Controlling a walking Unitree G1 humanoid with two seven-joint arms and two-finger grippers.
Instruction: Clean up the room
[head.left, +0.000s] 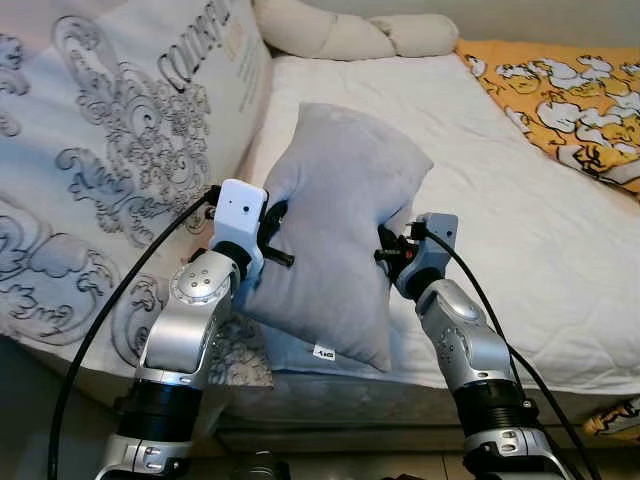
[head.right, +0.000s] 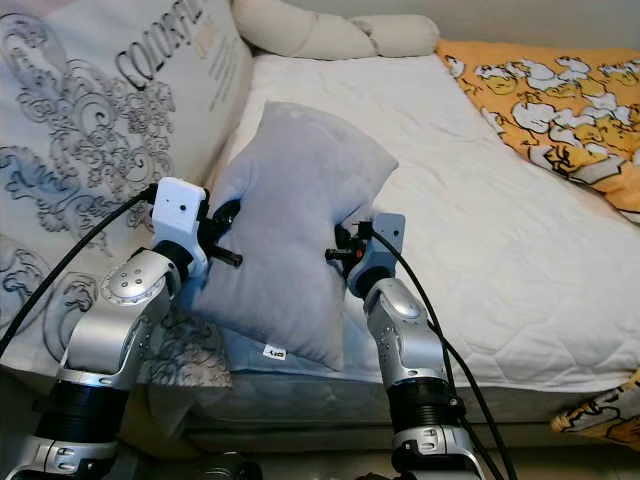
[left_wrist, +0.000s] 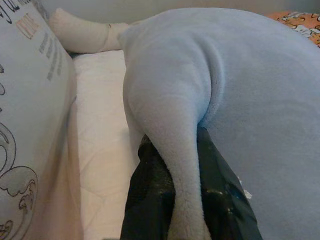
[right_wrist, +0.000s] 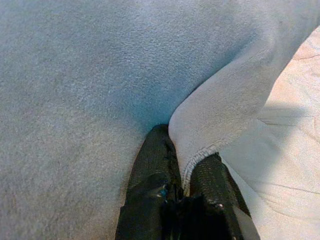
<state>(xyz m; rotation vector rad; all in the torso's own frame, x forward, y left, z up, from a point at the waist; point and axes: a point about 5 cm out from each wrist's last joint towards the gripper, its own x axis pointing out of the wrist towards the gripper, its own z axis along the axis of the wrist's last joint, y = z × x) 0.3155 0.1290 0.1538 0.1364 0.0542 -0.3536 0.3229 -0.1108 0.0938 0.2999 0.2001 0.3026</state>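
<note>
Patterned cushion (head.left: 110, 150) at nine o'clock, left gripper (left_wrist: 187, 200) pinched tight on grey pillow (head.left: 335, 230) held mid-frame above white mattress (head.left: 520, 230), right gripper (right_wrist: 187, 192) clamped on its three o'clock edge, wrist views revealed fabric folds between fingers, orange blanket (head.left: 565, 90) at two o'clock.

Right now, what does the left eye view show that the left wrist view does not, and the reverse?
Left eye view alone: both silver arms, the right gripper pinching the soft grey pillow, and the orange cartoon-print blanket spread across the bed. Left wrist view alone: the left gripper with black fingers clamped on a fold of pillow edge. Both: the pillow, white quilted mattress, cream bolster.
</note>
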